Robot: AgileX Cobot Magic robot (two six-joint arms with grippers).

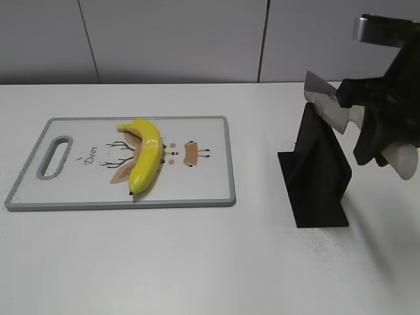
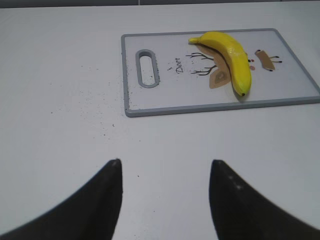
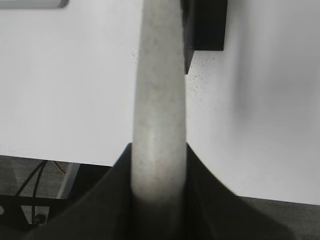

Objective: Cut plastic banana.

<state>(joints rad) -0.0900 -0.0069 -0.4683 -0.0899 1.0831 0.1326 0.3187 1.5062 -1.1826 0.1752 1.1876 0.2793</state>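
A yellow plastic banana [image 1: 146, 157] lies whole on a white cutting board [image 1: 197, 177] with a grey rim, left of centre. It also shows in the left wrist view [image 2: 231, 54], on the board [image 2: 170, 95]. My right gripper [image 1: 367, 121] is shut on the pale handle of a knife [image 1: 328, 105], held up above a black knife stand [image 1: 318, 170]. In the right wrist view the handle [image 3: 159, 100] fills the middle between the jaws [image 3: 159, 165]. My left gripper [image 2: 165, 175] is open and empty over bare table, short of the board.
The black stand sits on the white table right of the board; its base shows in the right wrist view [image 3: 205, 25]. A grey wall runs behind the table. The table's edge and cables show at the bottom of the right wrist view.
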